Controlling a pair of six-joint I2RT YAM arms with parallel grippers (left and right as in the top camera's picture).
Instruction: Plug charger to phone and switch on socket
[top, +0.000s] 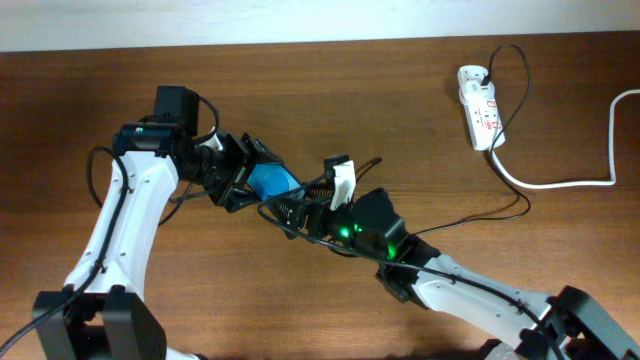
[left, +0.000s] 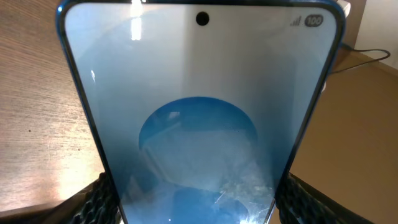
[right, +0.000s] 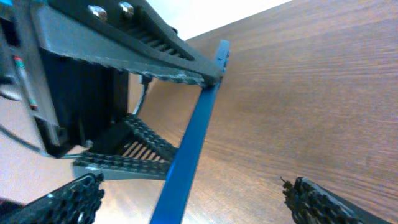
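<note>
Left gripper (top: 243, 175) is clamped on the phone (left: 199, 124), a finger on each long side, and looks to be holding it tilted up off the table (top: 400, 90) with the screen facing its wrist cam. Right gripper (right: 193, 190) is spread wide with nothing in it, and the phone's blue edge sits just ahead of it, between the fingers.

The charger (top: 480, 215) lies on the table behind that right hand and runs off toward the socket (top: 480, 105), well away from both hands. I can't spot the connector tip anywhere.

So imo the right hand has to grip the phone first. Then let go with the left hand, pinch the charger close behind the connector, square it up with the port end, and push straight in while the right hand holds firm.
</note>
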